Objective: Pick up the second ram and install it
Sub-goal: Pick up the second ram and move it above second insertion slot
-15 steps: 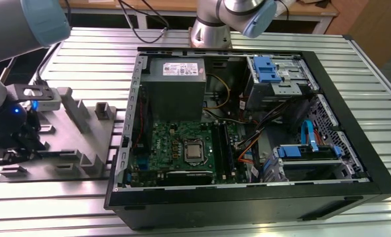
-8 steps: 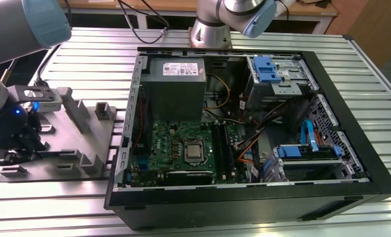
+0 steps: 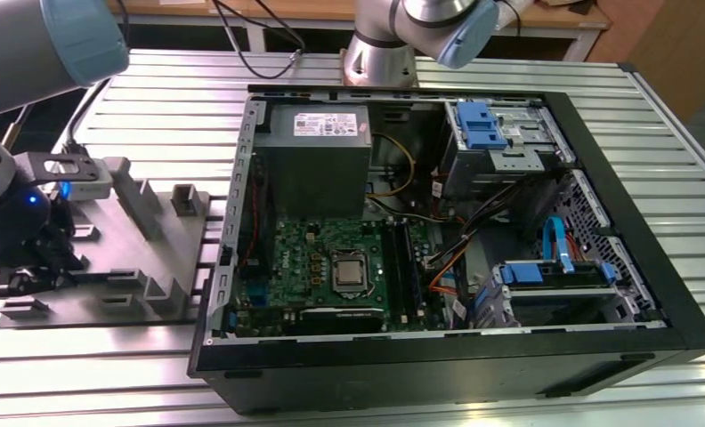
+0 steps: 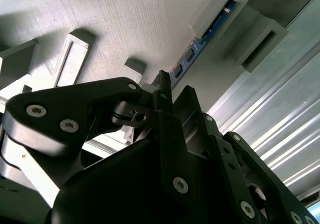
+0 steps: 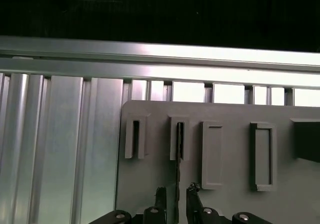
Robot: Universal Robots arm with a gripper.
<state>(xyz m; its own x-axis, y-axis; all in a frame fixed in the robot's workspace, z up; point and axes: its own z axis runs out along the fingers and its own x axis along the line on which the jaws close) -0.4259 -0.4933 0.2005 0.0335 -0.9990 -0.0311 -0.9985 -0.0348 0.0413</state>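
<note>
The gripper (image 5: pixel 176 189) is down low over the grey fixture plate (image 5: pixel 225 114), and its two black fingers stand apart, one on each side of the second ram (image 5: pixel 177 174). There's a sliver of plate showing between each fingertip (image 5: pixel 160 191) and the card, so the jaws are open around it, not pinching. The ram stands on its thin edge on the plate, one end tucked into a small raised holder (image 5: pixel 178 134). In the second wrist view the gripper (image 4: pixel 175 84) sits at the near end of that same card (image 4: pixel 205 37), which shows as a bluish strip running along its slot in the plate (image 4: pixel 125 24). More grey holders (image 5: pixel 212 154) line up beside it on the plate. In the exterior view the gripper (image 3: pixel 22 280) hangs at the plate's (image 3: pixel 103 253) far edge, away from the open computer case (image 3: pixel 448 351), which lies just beside the plate on the exterior view's right, green board (image 3: pixel 328 258) inside. Plate and case both rest on the slatted aluminium table (image 3: pixel 92 365).
</note>
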